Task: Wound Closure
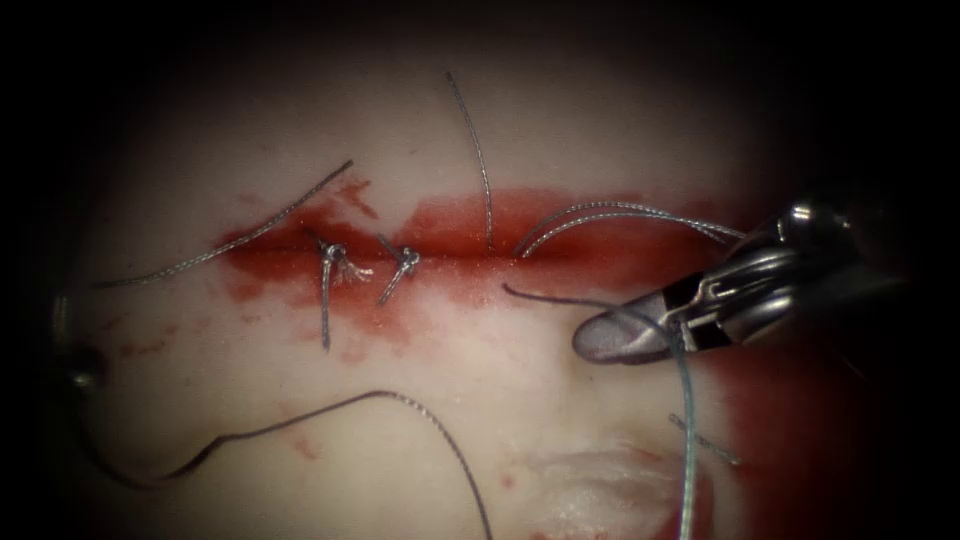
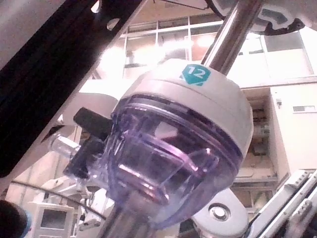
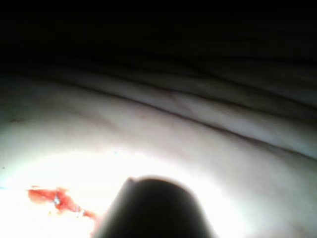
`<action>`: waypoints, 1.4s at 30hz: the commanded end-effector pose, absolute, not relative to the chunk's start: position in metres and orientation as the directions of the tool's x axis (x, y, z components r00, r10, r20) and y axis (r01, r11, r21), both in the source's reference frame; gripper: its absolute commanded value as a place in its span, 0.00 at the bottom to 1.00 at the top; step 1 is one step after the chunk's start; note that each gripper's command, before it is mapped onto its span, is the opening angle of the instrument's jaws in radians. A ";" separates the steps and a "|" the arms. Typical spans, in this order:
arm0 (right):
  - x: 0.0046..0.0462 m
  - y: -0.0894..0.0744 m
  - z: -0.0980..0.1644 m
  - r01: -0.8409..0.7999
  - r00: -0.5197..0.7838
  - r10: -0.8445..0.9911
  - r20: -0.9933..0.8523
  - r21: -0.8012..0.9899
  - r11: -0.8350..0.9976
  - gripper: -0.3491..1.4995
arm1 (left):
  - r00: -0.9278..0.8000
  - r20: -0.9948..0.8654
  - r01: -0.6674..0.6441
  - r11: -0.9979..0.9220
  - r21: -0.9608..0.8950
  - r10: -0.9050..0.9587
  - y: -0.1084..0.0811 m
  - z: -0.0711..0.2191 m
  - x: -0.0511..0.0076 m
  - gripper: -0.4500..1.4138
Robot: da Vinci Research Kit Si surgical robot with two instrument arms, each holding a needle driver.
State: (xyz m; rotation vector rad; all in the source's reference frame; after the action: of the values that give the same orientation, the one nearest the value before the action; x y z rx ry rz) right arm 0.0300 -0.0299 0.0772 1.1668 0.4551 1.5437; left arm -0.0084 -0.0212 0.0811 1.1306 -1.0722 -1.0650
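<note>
Large windows [image 2: 168, 37] glow with bright light. A pale wall [image 2: 292, 134] stands beside them. A monitor [image 2: 52, 220] sits low.

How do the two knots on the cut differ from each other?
The left knot has a long tail hanging straight down onto the tissue below the cut; the right knot has a shorter tail, slanting down-left. The left knot also shows a frayed stub toward the right; the right knot looks tidier. Both sit on the cut, in the red fluid.

I read only the number 12, white on a teal tag [image 2: 195, 74] stuck on the white-capped cannula housing [image 2: 183, 144] on my left arm.
</note>
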 end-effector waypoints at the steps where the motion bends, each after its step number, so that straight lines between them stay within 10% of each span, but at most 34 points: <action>1: 0.0312 -0.029 0.077 -0.516 0.078 0.902 0.424 0.792 -0.328 0.45 | 0.156 0.103 0.087 0.118 0.989 -0.982 -0.020 0.081 -0.0089 0.00; 18: 0.0291 -0.027 0.081 -0.520 -0.001 0.931 0.365 0.795 -0.312 0.49 | 0.166 0.112 0.079 0.126 0.989 -0.980 -0.020 0.081 -0.0086 0.00; 21: 0.0280 -0.028 0.081 -0.513 0.088 0.971 0.222 0.846 -0.147 0.23 | 0.160 0.113 0.085 0.127 0.988 -0.981 -0.020 0.081 -0.0087 0.00; 23: 0.0280 -0.028 0.081 -0.498 0.154 0.986 0.065 0.867 0.020 0.27 | 0.157 0.113 0.087 0.128 0.988 -0.981 -0.020 0.081 -0.0087 0.00; 28: 0.0293 -0.027 0.081 -0.524 -0.079 0.928 0.363 0.777 -0.349 0.33 | 0.155 0.114 0.089 0.129 0.988 -0.981 -0.020 0.081 -0.0089 0.00; 42: 0.0316 -0.028 0.079 -0.531 -0.056 0.912 0.407 0.761 -0.372 0.35 | 0.152 0.117 0.093 0.132 0.987 -0.981 -0.020 0.081 -0.0091 0.00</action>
State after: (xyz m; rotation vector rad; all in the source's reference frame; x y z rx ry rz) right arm 0.0310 -0.0290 0.0790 1.0992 0.4857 1.6649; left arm -0.0086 -0.0216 0.0815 1.1146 -1.0772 -1.0607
